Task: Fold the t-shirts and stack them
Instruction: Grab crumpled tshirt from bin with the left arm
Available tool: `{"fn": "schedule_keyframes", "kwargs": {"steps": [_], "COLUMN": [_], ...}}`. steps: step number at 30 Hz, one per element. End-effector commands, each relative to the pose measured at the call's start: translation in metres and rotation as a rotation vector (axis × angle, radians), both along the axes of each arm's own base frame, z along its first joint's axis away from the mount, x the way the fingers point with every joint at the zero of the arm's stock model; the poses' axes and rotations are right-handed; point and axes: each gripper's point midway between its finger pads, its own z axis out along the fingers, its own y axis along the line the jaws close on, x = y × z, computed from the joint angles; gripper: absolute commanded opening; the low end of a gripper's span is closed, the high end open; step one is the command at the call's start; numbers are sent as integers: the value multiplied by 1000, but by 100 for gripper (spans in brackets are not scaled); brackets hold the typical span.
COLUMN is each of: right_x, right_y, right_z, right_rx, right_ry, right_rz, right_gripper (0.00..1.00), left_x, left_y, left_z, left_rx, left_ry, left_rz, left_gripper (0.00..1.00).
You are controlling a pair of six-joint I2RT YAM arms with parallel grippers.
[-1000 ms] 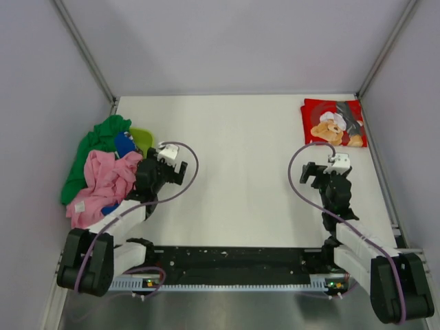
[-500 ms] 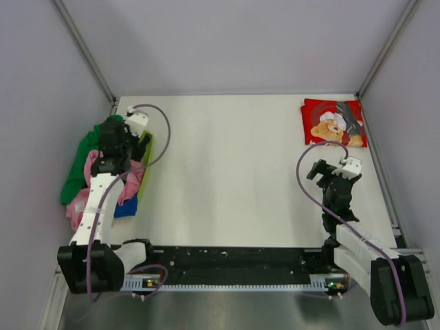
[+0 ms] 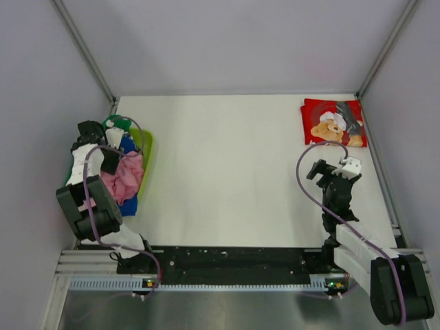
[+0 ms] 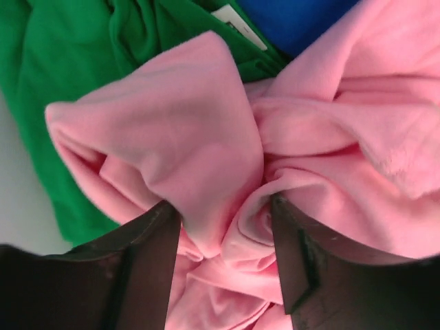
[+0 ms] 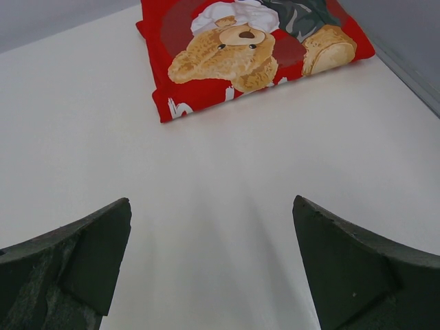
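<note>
Counting four t-shirts here. Three are lying heaped at the left edge of the table (image 3: 227,165): one pink shirt (image 4: 206,137) on top, one green shirt (image 4: 41,103) under it, and one blue shirt (image 4: 295,17), with a yellow-green bin (image 3: 143,148) peeking out at the pile's right side. One red teddy-bear shirt (image 5: 247,48) is sitting folded in the far right corner.

The left arm is bending steeply down into the heap. The left tool (image 4: 223,254) is narrowed around a bunched pink fold touching both fingers, but I can't tell if it's actually gripping. The right tool (image 5: 213,261) is hovering wide apart over bare table, near the red one.
</note>
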Motion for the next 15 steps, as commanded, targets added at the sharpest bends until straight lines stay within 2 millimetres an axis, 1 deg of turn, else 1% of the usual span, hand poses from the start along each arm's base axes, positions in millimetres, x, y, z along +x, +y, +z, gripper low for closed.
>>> {"fn": "schedule_keyframes", "kwargs": {"steps": [1,3,4,5,7,8,10,12,14,15], "right_x": [3,3,3,3,3,3,4,4,4,4], "right_y": [-1,-1,-2,-1,-1,-1,-1,-1,-1,-1], "right_z": [10,11,10,10,10,10,9,10,10,10], "right_rx": [6,9,9,7,8,9,8,8,8,8], "right_ry": [-44,-48,-46,-46,-43,-45,-40,-39,-40,-40], "right_rz": [-7,-9,-12,-11,-11,-11,-9,-9,-9,-9], "right_gripper": [99,99,99,99,99,99,99,99,99,99], "left_x": [12,12,11,11,11,11,11,11,11,13], "left_y": [-9,-9,-9,-9,-6,-4,-3,-3,-9,-12], "left_z": [-1,-1,3,8,27,41,71,110,142,154], "left_rx": [-122,-124,-121,-117,-79,-53,-13,38,60,68], "left_ry": [24,31,26,13,-38,-73,-151,-247,-334,-362], "left_rz": [-24,-21,-23,-23,-16,-12,-12,-28,-63,-77], "left_gripper": [53,39,24,0,0,0,0,0,0,0]}}
